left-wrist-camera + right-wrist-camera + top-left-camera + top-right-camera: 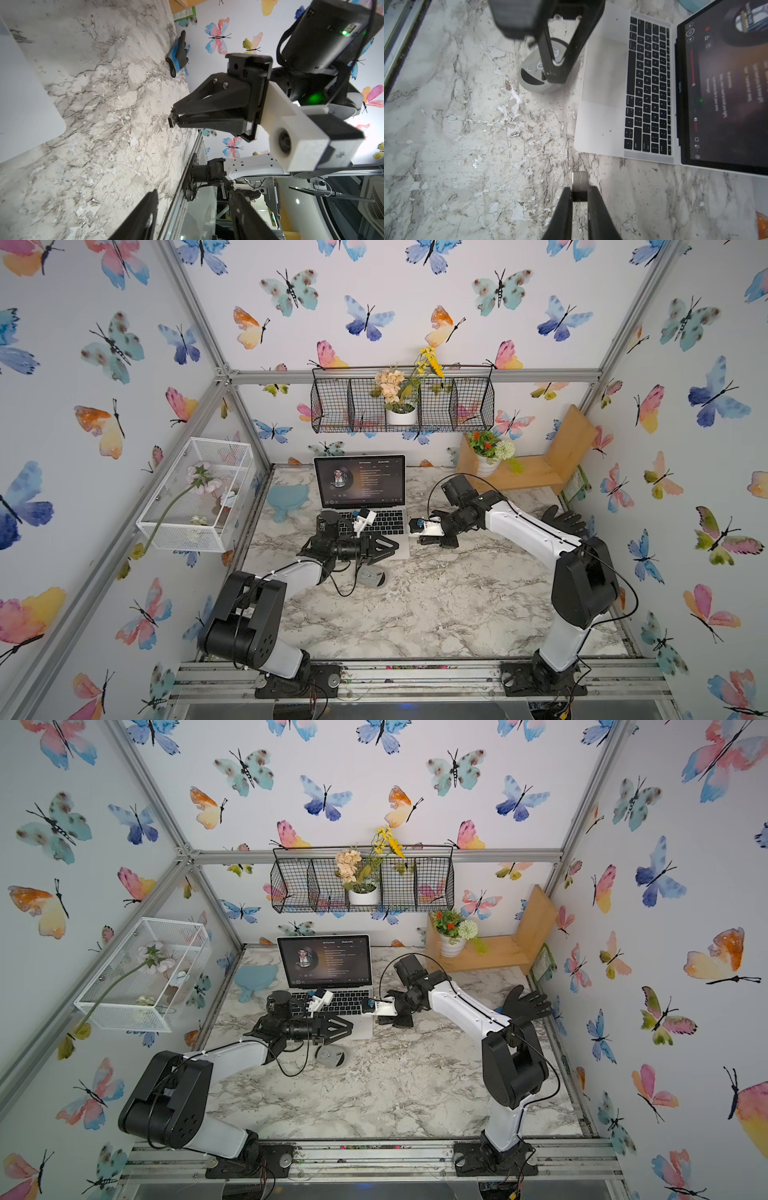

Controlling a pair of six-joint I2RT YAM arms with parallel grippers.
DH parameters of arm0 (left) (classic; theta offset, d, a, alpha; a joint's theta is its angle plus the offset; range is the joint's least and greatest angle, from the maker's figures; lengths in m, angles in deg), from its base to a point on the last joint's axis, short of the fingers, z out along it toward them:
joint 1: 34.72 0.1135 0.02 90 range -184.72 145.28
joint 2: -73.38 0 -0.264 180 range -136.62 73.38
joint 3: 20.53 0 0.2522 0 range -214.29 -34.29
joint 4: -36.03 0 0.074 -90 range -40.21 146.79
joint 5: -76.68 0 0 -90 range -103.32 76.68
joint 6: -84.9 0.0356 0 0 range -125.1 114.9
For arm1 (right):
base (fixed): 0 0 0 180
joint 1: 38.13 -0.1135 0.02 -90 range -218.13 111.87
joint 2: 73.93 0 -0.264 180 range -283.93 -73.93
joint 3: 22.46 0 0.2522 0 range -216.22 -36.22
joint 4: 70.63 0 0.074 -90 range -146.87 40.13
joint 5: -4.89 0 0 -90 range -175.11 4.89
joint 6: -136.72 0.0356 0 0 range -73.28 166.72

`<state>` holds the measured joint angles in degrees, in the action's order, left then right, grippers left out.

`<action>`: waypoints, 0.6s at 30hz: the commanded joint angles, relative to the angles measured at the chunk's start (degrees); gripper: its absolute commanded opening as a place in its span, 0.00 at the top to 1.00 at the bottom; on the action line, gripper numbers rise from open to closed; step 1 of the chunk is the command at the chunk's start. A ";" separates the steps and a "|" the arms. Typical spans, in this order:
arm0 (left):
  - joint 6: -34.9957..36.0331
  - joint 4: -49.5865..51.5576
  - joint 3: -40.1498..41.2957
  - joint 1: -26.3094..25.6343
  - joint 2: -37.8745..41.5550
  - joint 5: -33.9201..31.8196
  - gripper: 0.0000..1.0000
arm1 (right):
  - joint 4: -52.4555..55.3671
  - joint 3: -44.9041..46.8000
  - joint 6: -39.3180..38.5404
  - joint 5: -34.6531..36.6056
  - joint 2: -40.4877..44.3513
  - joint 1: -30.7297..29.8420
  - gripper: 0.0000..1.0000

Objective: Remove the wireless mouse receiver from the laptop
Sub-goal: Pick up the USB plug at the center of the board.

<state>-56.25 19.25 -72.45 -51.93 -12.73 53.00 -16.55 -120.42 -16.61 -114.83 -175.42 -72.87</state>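
Marble table held silver laptop, open at back centre, screen lit. Left gripper hung over laptop's front edge near grey mouse, jaws spread, empty. Right gripper sat just off laptop's right side, jaws pinched on wireless mouse receiver, metal plug end bare, clear of laptop, over marble. Judged step: receiver unplugged, in hand. Next move likely called for handing it over to left gripper.
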 commanded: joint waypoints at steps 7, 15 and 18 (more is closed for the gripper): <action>-5.18 -8.10 -1.62 -2.20 -1.77 2.15 0.46 | 2.31 -2.61 2.25 -3.58 3.84 -2.29 0.85; -7.66 -10.77 -2.90 -3.47 -2.22 1.72 0.50 | 1.98 -3.38 2.51 -3.68 3.67 -3.58 0.85; -8.07 -11.49 -3.16 -3.70 -2.36 1.62 0.52 | 1.92 -3.69 2.51 -3.68 3.67 -3.83 0.85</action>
<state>-63.31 10.61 -74.52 -55.30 -14.52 52.98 -15.70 -122.32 -15.12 -116.60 -172.52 -76.13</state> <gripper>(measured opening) 0.483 0.154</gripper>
